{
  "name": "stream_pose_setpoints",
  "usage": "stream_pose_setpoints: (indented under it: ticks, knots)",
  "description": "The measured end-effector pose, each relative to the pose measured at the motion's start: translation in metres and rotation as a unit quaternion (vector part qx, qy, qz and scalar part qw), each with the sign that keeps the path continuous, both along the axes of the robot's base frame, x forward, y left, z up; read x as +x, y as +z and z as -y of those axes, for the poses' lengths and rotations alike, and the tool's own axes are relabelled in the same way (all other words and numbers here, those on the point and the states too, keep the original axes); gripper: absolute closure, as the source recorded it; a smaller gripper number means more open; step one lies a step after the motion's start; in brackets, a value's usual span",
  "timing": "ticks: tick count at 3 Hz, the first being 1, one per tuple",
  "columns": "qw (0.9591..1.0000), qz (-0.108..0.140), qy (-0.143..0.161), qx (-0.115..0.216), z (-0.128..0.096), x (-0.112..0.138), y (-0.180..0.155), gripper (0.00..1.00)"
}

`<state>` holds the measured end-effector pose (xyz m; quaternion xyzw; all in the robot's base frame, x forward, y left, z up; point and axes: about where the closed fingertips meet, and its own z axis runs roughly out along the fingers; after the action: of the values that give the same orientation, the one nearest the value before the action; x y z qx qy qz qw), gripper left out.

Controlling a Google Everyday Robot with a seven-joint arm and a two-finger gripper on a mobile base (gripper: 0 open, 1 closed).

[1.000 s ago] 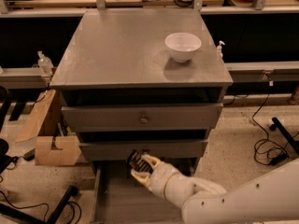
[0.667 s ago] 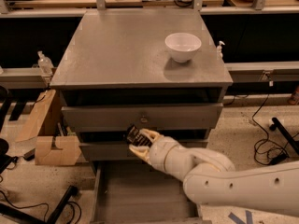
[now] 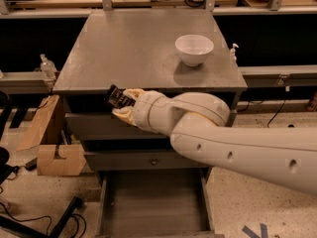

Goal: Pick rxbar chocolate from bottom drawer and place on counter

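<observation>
Holding the bar at worktop height: the claw pinches the small black bar just in front of the worktop's front edge, left of centre. The bottom drawer stands open below. For a sound placement, the bar should probably rise clear of the thin front lip, travel inward, then go down flat before release. Open room spans the slab's left and middle. The bowl sits well apart, toward the right rear.
</observation>
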<state>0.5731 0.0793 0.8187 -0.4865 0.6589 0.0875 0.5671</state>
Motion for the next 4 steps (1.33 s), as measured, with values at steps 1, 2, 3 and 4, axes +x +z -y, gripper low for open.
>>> stream_pose_setpoints:
  ticks: [1, 2, 3, 4]
  knots:
    - [0.9989, 0.005, 0.029, -0.037, -0.058, 0.020, 0.021, 1.00]
    - [0.9989, 0.009, 0.029, -0.037, -0.058, 0.021, 0.024, 1.00]
    - [0.9985, 0.023, 0.032, -0.039, -0.062, 0.026, 0.036, 1.00]
    - [0.9939, 0.064, 0.034, -0.083, -0.083, 0.038, 0.068, 1.00]
